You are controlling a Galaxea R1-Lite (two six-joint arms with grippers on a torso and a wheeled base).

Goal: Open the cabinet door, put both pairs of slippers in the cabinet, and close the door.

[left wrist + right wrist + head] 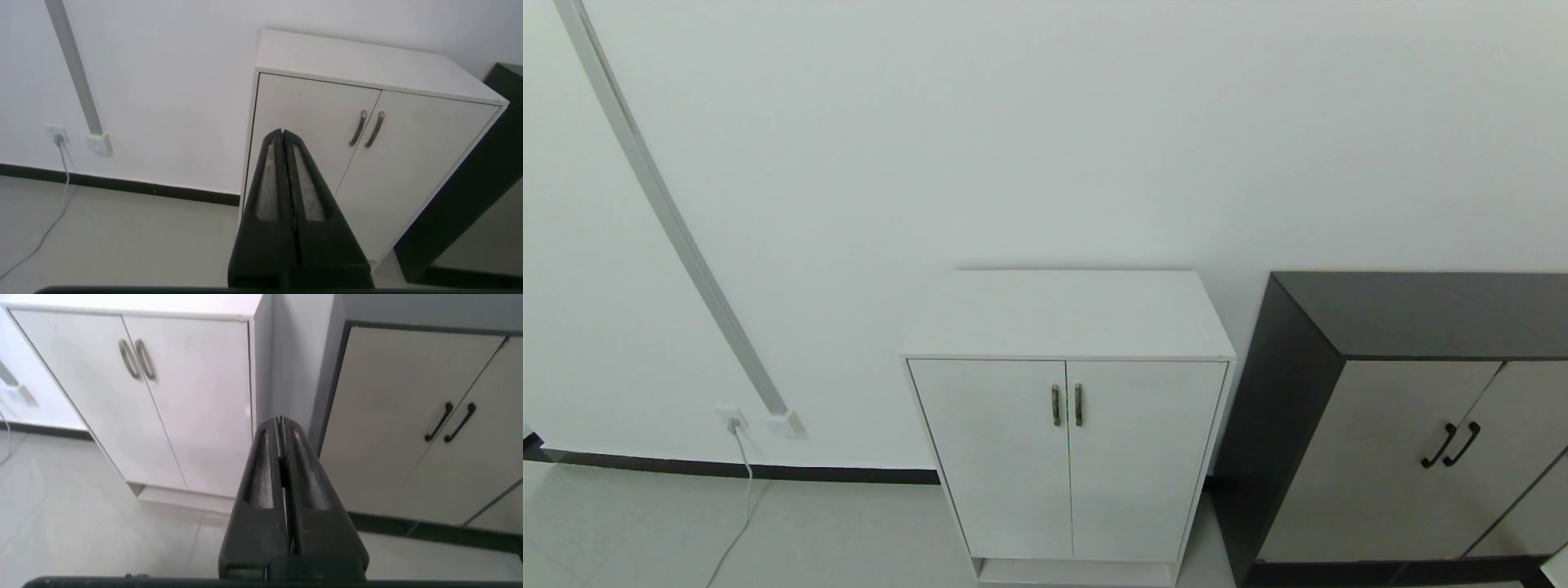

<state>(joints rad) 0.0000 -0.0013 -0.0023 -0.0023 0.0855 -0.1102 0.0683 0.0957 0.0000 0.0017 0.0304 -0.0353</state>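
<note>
Jaws of my left gripper (282, 137) and right gripper (280, 425) are both clenched on nothing, and past them I see the white cabinet (1066, 314) standing on the floor (849, 531) against the wall (1013, 122), both doors (996, 457) closed, with a dark cabinet (1347, 327) just beside it on the right.

**Shut doors, cropped edges**

The white cabinet's (1068, 314) closed doors (1143, 457) are hiding its inside. The left gripper's (282, 135) pressed-together fingers (270, 188) are covering the lower part of the left door (306, 114) behind them. The dark cabinet (1421, 314) and the cable (745, 498) are running off the head view's edges.
</note>
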